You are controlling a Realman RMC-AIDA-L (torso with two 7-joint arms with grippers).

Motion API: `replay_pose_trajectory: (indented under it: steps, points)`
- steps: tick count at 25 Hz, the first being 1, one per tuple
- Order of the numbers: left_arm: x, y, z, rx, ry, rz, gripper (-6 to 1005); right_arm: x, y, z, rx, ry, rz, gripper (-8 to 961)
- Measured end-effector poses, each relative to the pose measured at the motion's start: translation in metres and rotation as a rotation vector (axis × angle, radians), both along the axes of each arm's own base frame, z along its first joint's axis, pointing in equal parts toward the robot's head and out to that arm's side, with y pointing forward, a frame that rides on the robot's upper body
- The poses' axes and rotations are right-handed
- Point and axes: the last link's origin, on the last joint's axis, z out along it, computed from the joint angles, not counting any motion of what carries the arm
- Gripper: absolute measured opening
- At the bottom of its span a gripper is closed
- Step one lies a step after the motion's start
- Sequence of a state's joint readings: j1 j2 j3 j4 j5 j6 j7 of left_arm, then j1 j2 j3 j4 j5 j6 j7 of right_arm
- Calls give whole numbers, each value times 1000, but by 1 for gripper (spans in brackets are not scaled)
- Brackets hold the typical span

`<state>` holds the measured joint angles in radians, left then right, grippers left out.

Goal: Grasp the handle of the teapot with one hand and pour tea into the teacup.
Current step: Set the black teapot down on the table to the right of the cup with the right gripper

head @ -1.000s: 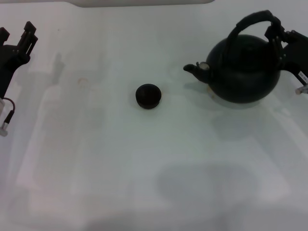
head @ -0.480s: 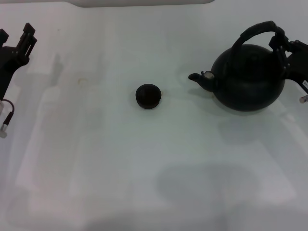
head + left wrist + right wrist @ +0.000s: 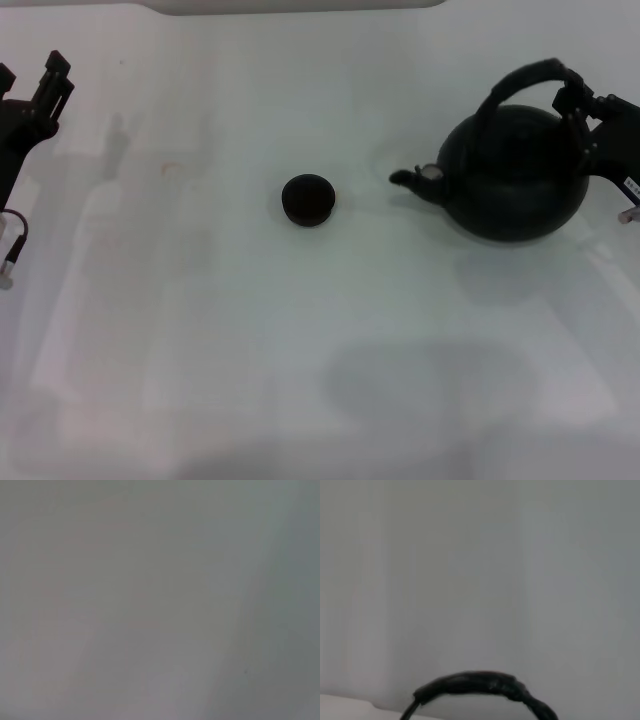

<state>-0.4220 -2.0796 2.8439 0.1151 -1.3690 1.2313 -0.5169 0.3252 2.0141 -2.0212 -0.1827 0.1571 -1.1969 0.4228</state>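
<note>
white table (image 3: 250,330), teapot (image 3: 515,185), teacup (image 3: 308,199)

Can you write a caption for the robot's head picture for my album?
Right gripper holds the teapot by its handle, spout facing the teacup; left gripper waits aside.

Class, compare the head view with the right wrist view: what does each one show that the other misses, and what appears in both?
Only the head view shows the teapot body and spout, the teacup to its left, the table, the right end effector at the handle's right side, and the left end effector parked at the far left. Only the right wrist view shows a close look at the arch's top against a plain backdrop. Both show the handle.
</note>
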Motion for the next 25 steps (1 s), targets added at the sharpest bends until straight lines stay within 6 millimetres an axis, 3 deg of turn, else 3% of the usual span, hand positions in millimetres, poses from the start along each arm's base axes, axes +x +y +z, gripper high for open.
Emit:
replay_pose_trajectory:
  steps: [6,11,22,25]
  points:
    - [0,0,0,1,-1,0,773,1,0,-1,-4,4,-10,268]
    - [0,0,0,1,-1,0,773,1,-1,-1,-12,30,-18,395]
    - [1,1,-1,0,-3,-2,773,14,-9,12,48,97,-84,477]
    - [1,1,-1,-1,-4,-2,774,16,-11,19,90,105,-88,604]
